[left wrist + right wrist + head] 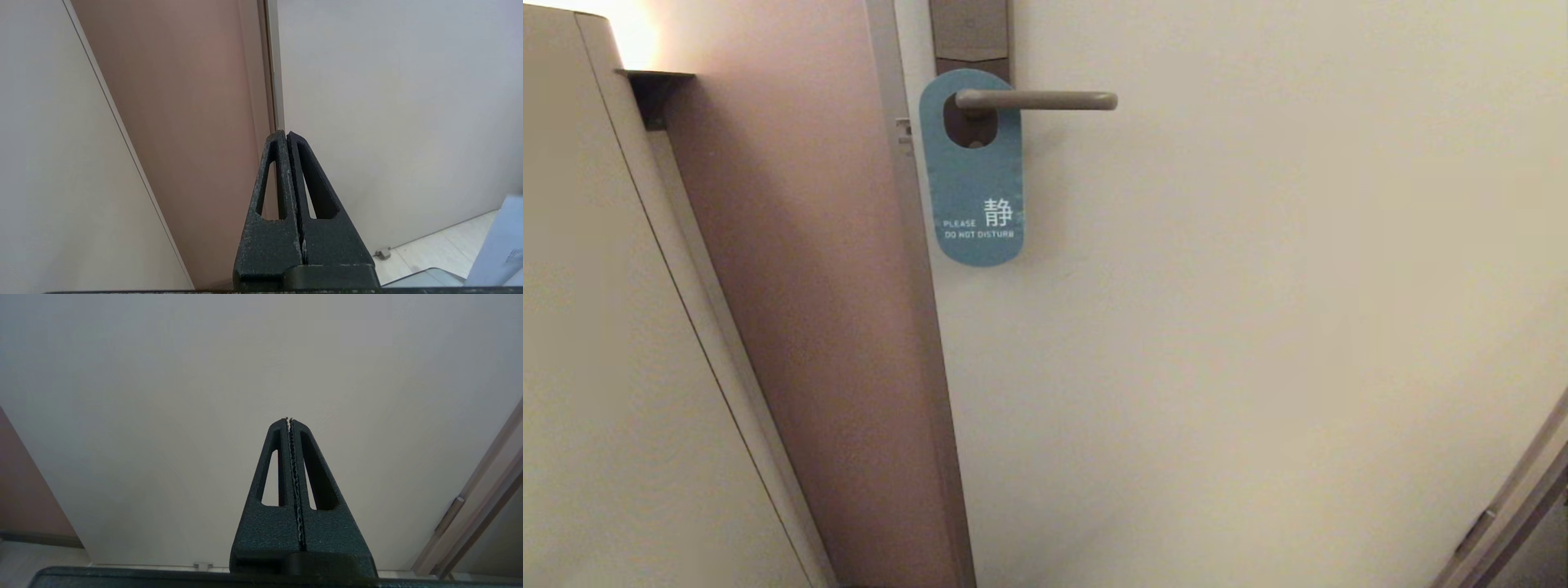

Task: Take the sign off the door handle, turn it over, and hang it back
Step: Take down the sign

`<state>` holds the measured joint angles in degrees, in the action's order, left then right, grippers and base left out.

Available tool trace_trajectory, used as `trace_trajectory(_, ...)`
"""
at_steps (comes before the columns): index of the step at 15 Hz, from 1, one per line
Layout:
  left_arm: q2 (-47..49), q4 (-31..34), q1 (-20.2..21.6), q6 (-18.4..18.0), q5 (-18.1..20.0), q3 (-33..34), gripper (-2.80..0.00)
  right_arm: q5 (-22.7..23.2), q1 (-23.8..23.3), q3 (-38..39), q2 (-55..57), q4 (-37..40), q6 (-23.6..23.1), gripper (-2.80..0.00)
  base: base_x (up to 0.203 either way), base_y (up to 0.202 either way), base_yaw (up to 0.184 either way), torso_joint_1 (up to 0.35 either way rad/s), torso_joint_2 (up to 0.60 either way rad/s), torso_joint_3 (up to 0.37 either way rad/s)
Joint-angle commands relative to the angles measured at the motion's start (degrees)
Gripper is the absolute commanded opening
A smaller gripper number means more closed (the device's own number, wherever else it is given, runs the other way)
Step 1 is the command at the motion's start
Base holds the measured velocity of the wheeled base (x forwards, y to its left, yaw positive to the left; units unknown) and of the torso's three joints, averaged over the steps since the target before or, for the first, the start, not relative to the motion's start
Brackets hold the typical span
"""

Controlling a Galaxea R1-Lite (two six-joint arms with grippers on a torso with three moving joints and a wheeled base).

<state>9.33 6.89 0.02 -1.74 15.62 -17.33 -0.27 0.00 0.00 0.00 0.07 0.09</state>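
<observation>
The sign (974, 184) hangs on the door handle (1037, 100) at the top of the head view, blue side out, reading "PLEASE DO NOT DISTURB". The lever passes through its oval hole, against the brown-grey backplate (969, 33). Neither gripper shows in the head view. My left gripper (286, 133) is shut and empty, low down, pointing at the door's edge. My right gripper (288, 419) is shut and empty, low down, facing the plain door face. The sign and handle do not show in either wrist view.
The cream door (1258, 327) fills the right of the head view. A pinkish-brown frame panel (833, 327) and a cream wall (596, 367) stand to its left. Another door frame edge (1511, 506) runs at the lower right. The floor (441, 245) shows low in the wrist views.
</observation>
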Motion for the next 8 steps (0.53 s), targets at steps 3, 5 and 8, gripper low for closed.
trace_trajectory(3,10.08,-1.1,0.03,0.18,-0.37,-3.5,-2.8,0.0,0.0,0.0,0.0,0.01,0.0,-2.8,0.0,0.0,0.0,0.0,0.0,0.0)
trace_trajectory(5,15.24,-5.35,0.06,0.11,-1.15,-3.99,-2.8,0.0,0.0,0.0,0.0,-0.07,0.0,-2.8,0.0,0.0,0.0,0.0,0.0,0.0)
trace_trajectory(8,23.24,-12.8,0.06,-0.28,-1.68,-4.45,-2.8,0.0,0.0,0.0,0.0,-0.07,0.0,-2.8,0.0,0.0,0.0,0.0,0.0,0.0)
